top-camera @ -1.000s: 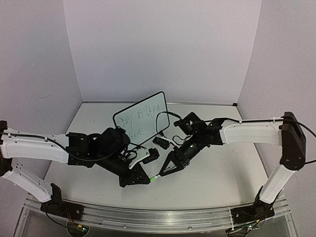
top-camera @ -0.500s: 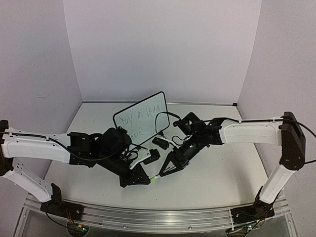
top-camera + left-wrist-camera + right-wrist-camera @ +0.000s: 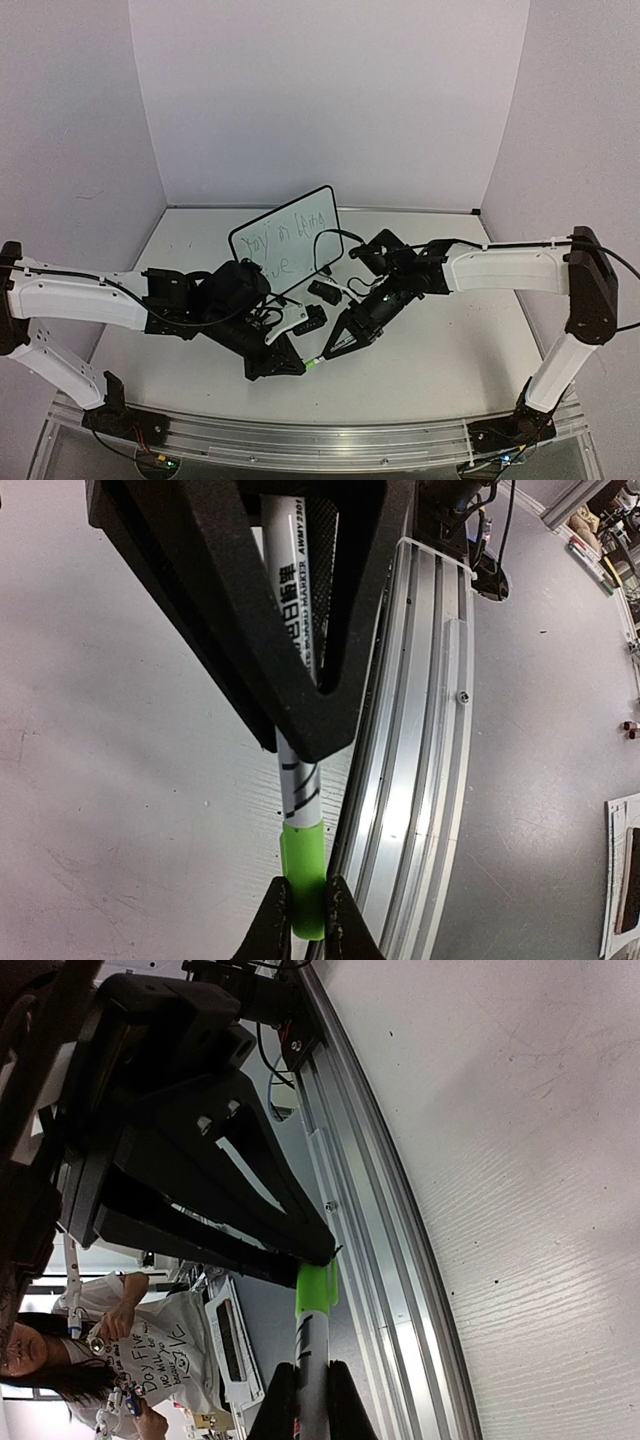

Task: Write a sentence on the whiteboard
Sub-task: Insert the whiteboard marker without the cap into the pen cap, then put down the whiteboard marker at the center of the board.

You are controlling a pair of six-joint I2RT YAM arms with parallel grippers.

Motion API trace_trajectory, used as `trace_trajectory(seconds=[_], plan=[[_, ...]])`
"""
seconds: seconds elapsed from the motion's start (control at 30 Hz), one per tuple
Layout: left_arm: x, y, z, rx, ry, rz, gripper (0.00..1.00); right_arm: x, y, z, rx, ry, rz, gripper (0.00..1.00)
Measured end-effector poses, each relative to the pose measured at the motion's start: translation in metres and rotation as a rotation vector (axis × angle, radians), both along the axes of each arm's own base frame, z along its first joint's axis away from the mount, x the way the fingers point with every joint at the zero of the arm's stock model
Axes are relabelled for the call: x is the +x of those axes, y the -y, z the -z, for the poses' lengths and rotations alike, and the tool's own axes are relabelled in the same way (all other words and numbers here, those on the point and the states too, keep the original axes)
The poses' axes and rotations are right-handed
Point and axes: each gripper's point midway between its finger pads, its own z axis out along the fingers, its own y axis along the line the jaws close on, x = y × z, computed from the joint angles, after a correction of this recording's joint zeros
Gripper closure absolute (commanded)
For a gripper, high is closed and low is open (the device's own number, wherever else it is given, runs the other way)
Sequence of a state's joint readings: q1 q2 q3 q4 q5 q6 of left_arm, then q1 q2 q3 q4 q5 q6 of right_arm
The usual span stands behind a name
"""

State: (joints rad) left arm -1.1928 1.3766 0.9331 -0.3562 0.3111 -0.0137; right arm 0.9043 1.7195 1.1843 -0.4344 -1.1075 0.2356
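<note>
While L jaws pinch green cap (image 3: pixel 302 860), R jaws clamp marker (image 3: pixel 312 1340); grip unchanged, arms barely shifted vs prev.

My left gripper (image 3: pixel 300 710): matt black plastic, faint grain. In it, marker (image 3: pixel 297 780): glossy white plastic, printed; its green end (image 3: pixel 303 880) smooth plastic. White surface (image 3: pixel 120 810): matt, finely scratched. Edge rail (image 3: pixel 420 760): brushed metal, satin sheen. Far whiteboard (image 3: pixel 300 250): glossy face.

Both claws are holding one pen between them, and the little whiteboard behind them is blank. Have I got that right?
Not quite: the whiteboard is not blank. The top external view shows the sentence scrawled across it in green. The left gripper and right gripper do hold one pen between them.
</note>
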Motion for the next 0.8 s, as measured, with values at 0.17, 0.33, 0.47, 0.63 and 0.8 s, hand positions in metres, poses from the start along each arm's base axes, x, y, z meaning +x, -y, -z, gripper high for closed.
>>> trace_trajectory(seconds=[0.17, 0.33, 0.47, 0.63, 0.8], plan=[[0.0, 0.0, 0.0, 0.0, 0.005, 0.003, 1.0, 0.0, 0.0, 0.0, -0.001, 0.002, 0.001, 1.0], [0.006, -0.003, 0.002, 0.014, 0.021, -0.016, 0.68, 0.006, -0.002, 0.003, -0.012, 0.05, 0.024, 1.0], [0.038, 0.012, -0.034, -0.134, 0.122, -0.116, 0.4, 0.021, -0.003, 0.002, -0.027, 0.144, 0.086, 1.0], [0.078, -0.019, -0.08, -0.27, 0.181, -0.323, 0.26, 0.08, 0.032, -0.007, -0.077, 0.257, 0.316, 1.0], [0.105, -0.059, -0.077, -0.268, 0.168, -0.515, 0.2, 0.132, 0.071, -0.006, -0.159, 0.342, 0.527, 1.0]])
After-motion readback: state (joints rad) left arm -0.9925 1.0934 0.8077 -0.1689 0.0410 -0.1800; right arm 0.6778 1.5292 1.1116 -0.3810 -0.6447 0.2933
